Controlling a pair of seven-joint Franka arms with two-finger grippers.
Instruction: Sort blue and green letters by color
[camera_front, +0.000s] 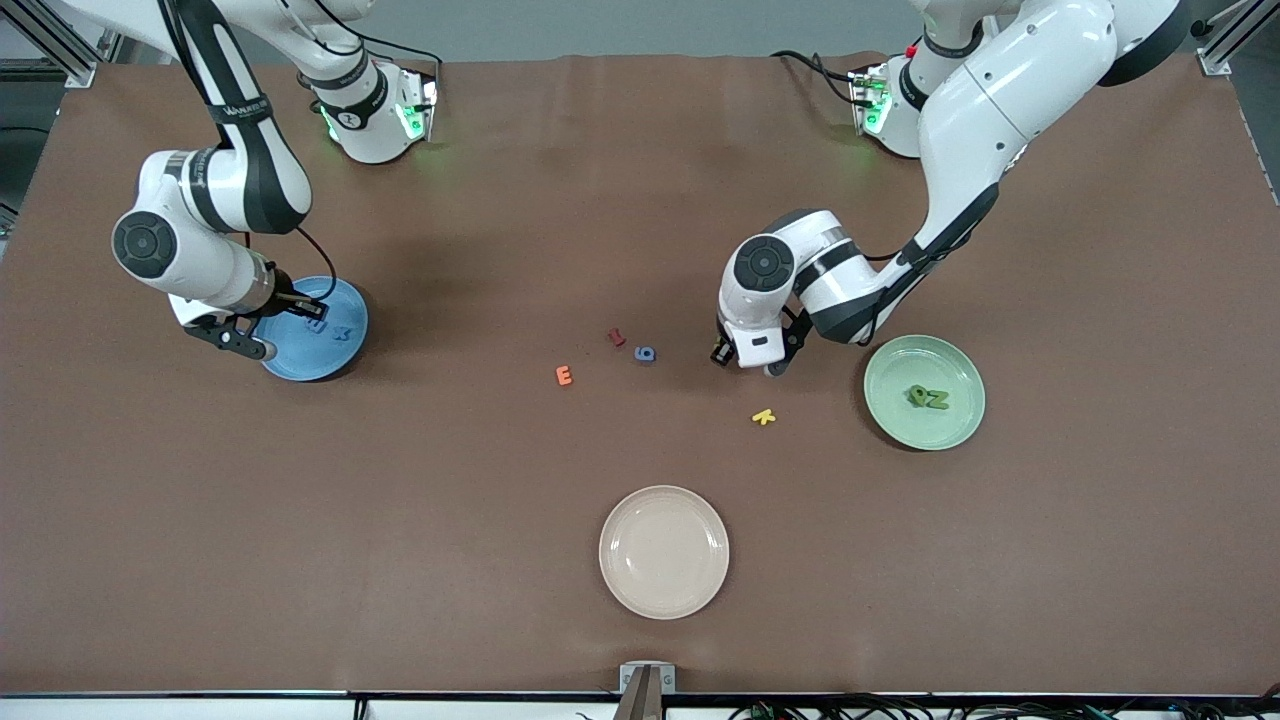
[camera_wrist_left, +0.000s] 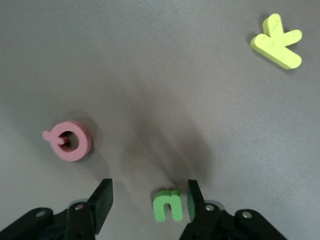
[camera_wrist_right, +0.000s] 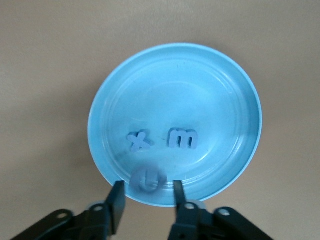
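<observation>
My left gripper (camera_front: 745, 356) is low over the table between the blue 6 (camera_front: 645, 354) and the green plate (camera_front: 962, 425), and it is open. In the left wrist view a bright green n (camera_wrist_left: 167, 205) lies on the table between its jaws (camera_wrist_left: 149, 194), close to one finger. Two green letters (camera_front: 928, 397) lie on the green plate. My right gripper (camera_front: 300, 308) is open over the blue plate (camera_front: 300, 360). In the right wrist view (camera_wrist_right: 148, 192), a blue x (camera_wrist_right: 138, 141) and m (camera_wrist_right: 182, 138) lie on the plate (camera_wrist_right: 220, 100). A blurred blue u (camera_wrist_right: 146, 179) is between the fingers, touching neither.
A red letter (camera_front: 617, 337) and an orange E (camera_front: 564, 375) lie mid-table near the blue 6. A yellow K (camera_front: 764, 416) lies just nearer the camera than the left gripper. A pink ring-shaped letter (camera_wrist_left: 70, 141) lies beside the green n. A beige plate (camera_front: 664, 595) sits near the front edge.
</observation>
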